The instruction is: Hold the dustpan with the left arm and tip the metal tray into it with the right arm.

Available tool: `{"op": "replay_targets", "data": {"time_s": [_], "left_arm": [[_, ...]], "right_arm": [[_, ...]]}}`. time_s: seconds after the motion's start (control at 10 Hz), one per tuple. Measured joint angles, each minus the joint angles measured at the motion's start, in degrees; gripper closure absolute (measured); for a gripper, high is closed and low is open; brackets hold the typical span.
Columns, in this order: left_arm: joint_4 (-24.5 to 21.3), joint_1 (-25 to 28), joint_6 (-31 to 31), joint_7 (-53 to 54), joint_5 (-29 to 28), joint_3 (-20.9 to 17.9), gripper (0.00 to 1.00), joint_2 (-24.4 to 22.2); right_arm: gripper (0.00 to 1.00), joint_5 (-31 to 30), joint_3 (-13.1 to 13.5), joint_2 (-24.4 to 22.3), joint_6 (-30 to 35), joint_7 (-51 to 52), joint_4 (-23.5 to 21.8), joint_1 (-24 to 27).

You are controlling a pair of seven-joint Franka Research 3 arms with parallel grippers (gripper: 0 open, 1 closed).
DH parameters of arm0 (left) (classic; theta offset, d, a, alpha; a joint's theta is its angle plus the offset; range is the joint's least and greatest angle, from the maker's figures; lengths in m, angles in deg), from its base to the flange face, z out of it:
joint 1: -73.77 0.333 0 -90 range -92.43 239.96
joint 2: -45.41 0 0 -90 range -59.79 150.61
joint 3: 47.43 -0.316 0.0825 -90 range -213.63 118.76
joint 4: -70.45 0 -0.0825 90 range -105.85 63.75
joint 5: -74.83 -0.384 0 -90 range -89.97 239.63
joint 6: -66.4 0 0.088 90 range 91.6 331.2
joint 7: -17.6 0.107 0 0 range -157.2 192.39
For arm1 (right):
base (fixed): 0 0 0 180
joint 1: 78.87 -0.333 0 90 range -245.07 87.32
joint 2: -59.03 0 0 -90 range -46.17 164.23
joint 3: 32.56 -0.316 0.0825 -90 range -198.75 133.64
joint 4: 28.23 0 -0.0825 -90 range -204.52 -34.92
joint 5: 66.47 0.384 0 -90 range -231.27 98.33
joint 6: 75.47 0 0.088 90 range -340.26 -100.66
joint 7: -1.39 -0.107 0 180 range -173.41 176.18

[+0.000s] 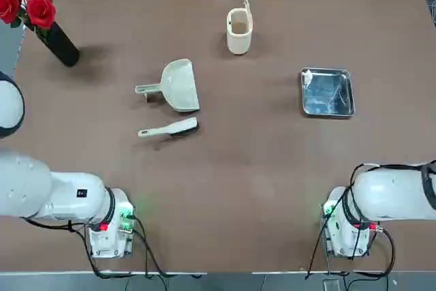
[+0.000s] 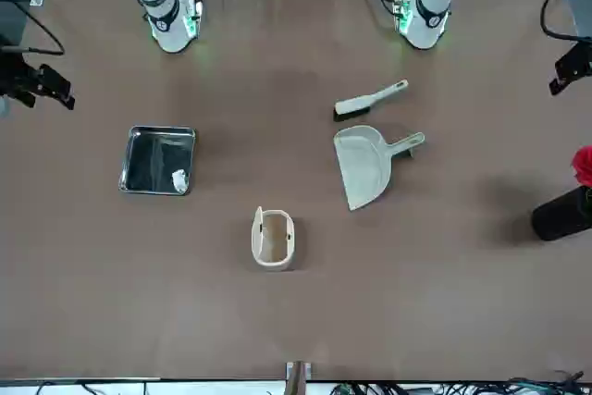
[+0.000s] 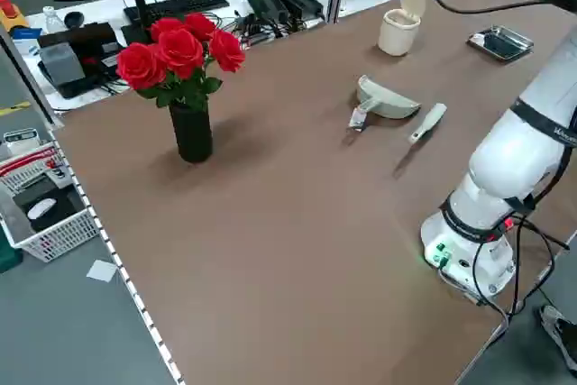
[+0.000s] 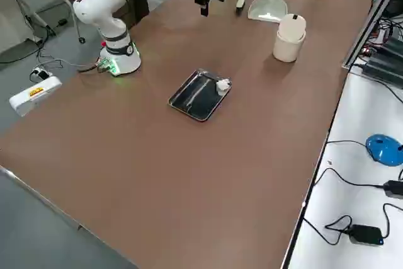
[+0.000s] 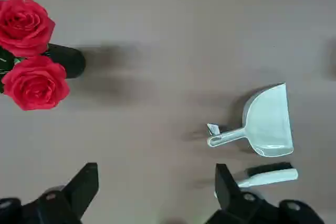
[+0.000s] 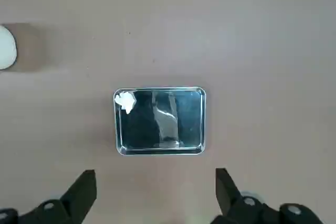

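Dustpan (image 1: 180,86) lies left of centre on the table (image 1: 231,168), handle pointing outward; you could reach that handle with the left claw (image 5: 157,195), open and holding nothing. Metal tray (image 6: 160,121) sits flat, well apart on the right, a white scrap (image 6: 126,101) in its corner, presumably what you must tip. Right claw (image 6: 156,195): open, unloaded, likely awaiting the dustpan's placement.
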Motion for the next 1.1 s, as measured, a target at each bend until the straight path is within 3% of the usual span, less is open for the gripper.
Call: {"op": "replay_targets", "data": {"time_s": [0.3, 0.5, 0.9, 1.1], "left_arm": [[0.0, -0.2, 0.0, 0.0, -0.1, 0.0, 0.02, 0.0], [0.0, -0.6, 0.0, 0.0, -0.1, 0.2, 0.02, 0.2], [0.0, -0.8, 0.0, 0.1, -0.1, 0.7, 0.02, 0.5], [-0.2, -1.0, 0.0, 8.2, -0.1, 1.9, 0.03, 1.0]], "right_arm": [[0.0, 0.0, 0.0, 0.0, -0.3, 0.0, -0.3, 0.0], [0.0, 0.0, 0.6, -0.1, -2.5, 0.0, -2.9, 0.0], [0.0, 0.0, 7.9, -0.1, -10.1, 0.1, -13.0, 0.1], [0.0, 0.1, 10.9, -0.2, -18.5, 2.7, -20.7, 0.1]]}}
